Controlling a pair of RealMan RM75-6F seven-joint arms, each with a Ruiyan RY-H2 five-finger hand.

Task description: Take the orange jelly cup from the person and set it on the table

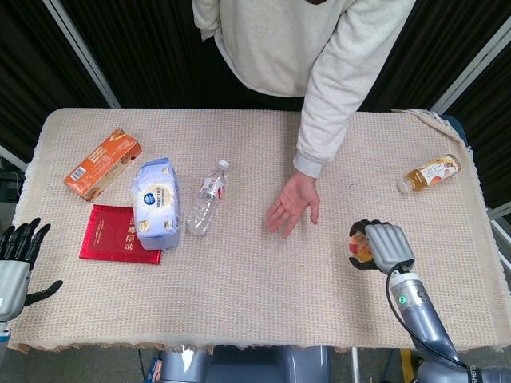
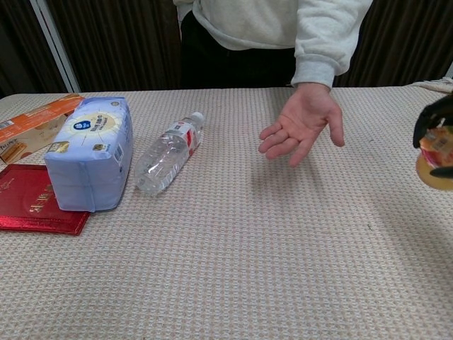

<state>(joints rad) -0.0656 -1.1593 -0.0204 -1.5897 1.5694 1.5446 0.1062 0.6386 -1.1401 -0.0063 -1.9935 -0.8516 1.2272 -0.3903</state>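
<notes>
My right hand [image 1: 383, 246] grips the orange jelly cup [image 1: 362, 250] from the side, over the table's right side, well clear of the person. In the chest view the orange jelly cup [image 2: 436, 157] shows at the right edge with dark fingers [image 2: 426, 122] wrapped over it, held above the cloth. The person's empty palm [image 1: 291, 204] stays open, facing up, over the middle of the table. My left hand [image 1: 14, 254] is held open over the table's left front corner, holding nothing.
A clear water bottle [image 1: 206, 199] lies left of the person's hand. Further left are a blue-white tissue pack [image 1: 155, 204], a red booklet [image 1: 120, 234] and an orange box [image 1: 102, 163]. An orange drink bottle [image 1: 429, 173] lies at the far right.
</notes>
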